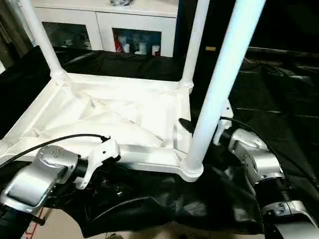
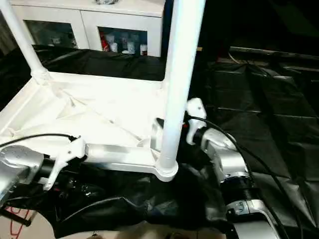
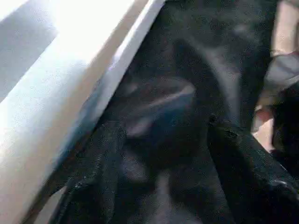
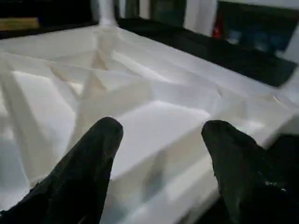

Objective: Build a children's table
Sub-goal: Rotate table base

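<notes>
The children's table lies upside down on a black cloth. Its white tabletop [image 1: 124, 114] shows its ribbed underside. Three white legs stand up from its corners: far left [image 1: 42, 40], far right [image 1: 197, 40] and near right [image 1: 219, 84]. My left gripper [image 3: 173, 186] is low at the tabletop's near rim [image 3: 56, 102], open, with only black cloth between its fingers. My right gripper [image 4: 161, 135] is at the near right corner beside that leg, open over the ribbed underside. One of its black fingers [image 1: 185, 125] reaches inside the rim.
A white cabinet [image 1: 104, 22] with glass doors stands behind the tabletop. The black cloth [image 1: 279, 99] covers the floor to the right and hangs in folds [image 1: 164, 209] below the near rim. Bare light floor [image 1: 55, 226] shows at the bottom left.
</notes>
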Motion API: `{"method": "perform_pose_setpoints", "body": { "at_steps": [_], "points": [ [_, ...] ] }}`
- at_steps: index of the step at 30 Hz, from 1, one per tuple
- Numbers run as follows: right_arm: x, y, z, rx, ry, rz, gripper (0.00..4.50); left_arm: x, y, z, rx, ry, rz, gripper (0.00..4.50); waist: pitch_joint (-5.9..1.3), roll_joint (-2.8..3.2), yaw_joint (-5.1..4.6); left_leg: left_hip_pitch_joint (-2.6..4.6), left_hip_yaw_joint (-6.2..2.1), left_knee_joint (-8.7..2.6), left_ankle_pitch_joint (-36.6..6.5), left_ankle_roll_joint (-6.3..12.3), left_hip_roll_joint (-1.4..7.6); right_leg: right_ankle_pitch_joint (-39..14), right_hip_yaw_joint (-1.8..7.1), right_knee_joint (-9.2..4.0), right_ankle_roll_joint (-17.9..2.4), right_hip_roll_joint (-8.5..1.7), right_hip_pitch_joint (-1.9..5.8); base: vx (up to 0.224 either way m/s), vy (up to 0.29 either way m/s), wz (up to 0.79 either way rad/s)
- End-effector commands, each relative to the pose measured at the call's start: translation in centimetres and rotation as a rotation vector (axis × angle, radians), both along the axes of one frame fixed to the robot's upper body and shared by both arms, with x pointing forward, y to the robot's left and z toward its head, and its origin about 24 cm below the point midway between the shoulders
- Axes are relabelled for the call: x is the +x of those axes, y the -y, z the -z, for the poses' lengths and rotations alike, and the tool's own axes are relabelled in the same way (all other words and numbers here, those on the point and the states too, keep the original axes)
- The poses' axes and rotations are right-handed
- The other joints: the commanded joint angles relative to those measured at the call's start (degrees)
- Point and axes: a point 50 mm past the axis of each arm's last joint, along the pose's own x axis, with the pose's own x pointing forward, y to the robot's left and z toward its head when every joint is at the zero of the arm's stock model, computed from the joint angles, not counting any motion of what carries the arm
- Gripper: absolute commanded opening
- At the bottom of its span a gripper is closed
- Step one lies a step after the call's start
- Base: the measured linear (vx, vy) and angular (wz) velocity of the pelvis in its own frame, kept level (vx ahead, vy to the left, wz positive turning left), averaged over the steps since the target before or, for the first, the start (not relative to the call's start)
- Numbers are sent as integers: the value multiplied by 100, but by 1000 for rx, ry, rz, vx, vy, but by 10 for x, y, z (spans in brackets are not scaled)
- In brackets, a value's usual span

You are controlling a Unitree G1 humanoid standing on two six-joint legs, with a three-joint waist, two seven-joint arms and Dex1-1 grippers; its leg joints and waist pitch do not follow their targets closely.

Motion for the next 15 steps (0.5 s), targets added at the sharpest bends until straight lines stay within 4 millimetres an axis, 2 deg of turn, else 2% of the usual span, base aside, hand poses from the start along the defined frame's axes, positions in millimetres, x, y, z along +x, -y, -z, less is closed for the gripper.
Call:
{"method": "perform_pose_setpoints", "body": {
  "at_steps": [1, 4, 7, 8, 9, 10, 15],
  "points": [
    [-7, -5, 1, 11, -18, -66, 320, 5, -3, 0, 53, 40, -24, 348, -362, 29, 3, -24, 111, -396, -1037, 89, -114, -1377, 100, -385, -993, -176, 362, 0, 0, 0],
    [-15, -9, 2, 20, -32, -134, 320, 7, -7, 0, 91, 51, -47, 357, -370, 39, 15, 4, 119, -388, -1112, 117, -106, -1305, 106, -386, -1068, -171, 342, 0, 0, 0],
    [-27, -15, 3, 32, -54, -231, 320, 16, -11, 0, 132, 116, -91, 391, -354, 37, 31, 9, 120, -391, -1202, 128, -112, -1408, 102, -403, -1066, -164, 333, 0, 0, 0],
    [-30, -17, 3, 39, -59, -258, 320, 19, -11, -1, 136, 143, -108, 391, -341, 25, 41, 4, 112, -399, -1321, 105, -116, -1753, 99, -435, -958, -172, 332, 0, 0, 0],
    [-31, -18, 3, 41, -61, -266, 320, 20, -11, -1, 136, 150, -116, 391, -338, 25, 42, 9, 113, -397, -1365, 96, -117, -1864, 101, -446, -924, -173, 324, 0, 0, 0],
    [-33, -20, 3, 48, -65, -284, 320, 24, -11, -3, 134, 173, -135, 410, -340, 35, 62, 23, 109, -395, -1406, 76, -113, -2012, 103, -457, -865, -177, 313, 0, 0, 0],
    [-35, -24, 3, 53, -72, -300, 320, 29, -12, -10, 130, 221, -156, 442, -332, 25, 73, 6, 81, -410, -1528, 30, -113, -2420, 92, -493, -718, -188, 297, 0, 0, 0]
  ]
}}
